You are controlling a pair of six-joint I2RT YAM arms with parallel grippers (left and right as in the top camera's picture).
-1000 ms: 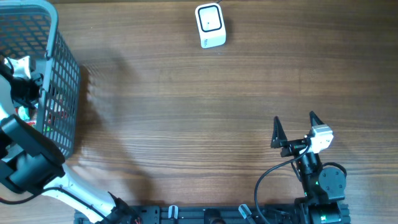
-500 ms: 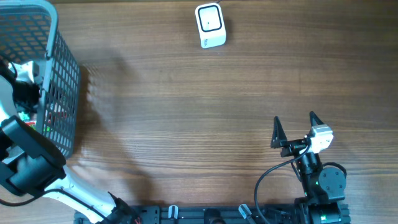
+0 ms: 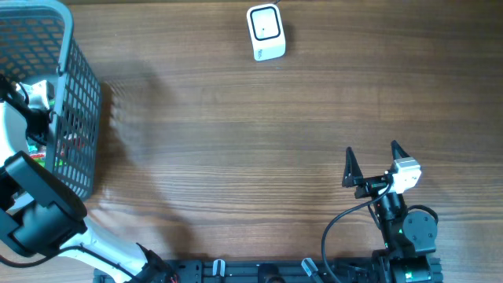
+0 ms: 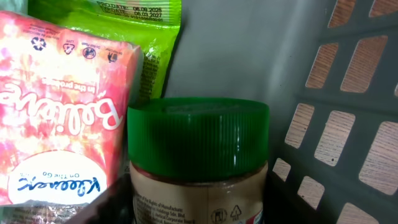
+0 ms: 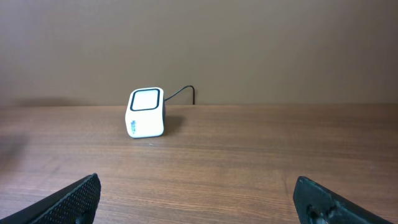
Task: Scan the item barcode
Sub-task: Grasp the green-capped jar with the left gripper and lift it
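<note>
The jar (image 4: 199, 162) lies on its side in the basket (image 3: 78, 118), its green lid (image 4: 199, 134) filling the middle of the left wrist view. A pink pack (image 4: 56, 112) is just beside it on one side, the grey basket wall on the other, and a green pouch (image 4: 124, 25) lies behind the pack.

Since a second ago, the left hand (image 3: 35, 118) has shifted a little lower in the overhead view, deeper along the basket's inner wall, and the arm's dark link below it has slid down too. The scanner (image 3: 266, 31) and the right arm have not moved.

The left hand sits right over the jar, very close. Dark shapes at either side of the jar's shoulder may be its fingers, but I cannot tell whether it grips the jar or stands loose around it. The right hand (image 3: 372, 149) is wide open and holds nothing, hovering over the near right of the tabletop (image 3: 236, 157), well apart from the basket. It faces the scanner, which stands at the far edge with its cable (image 5: 183, 93) behind.

In view there are one jar, one pink pack, one green pouch, one basket, one scanner and two arms.
</note>
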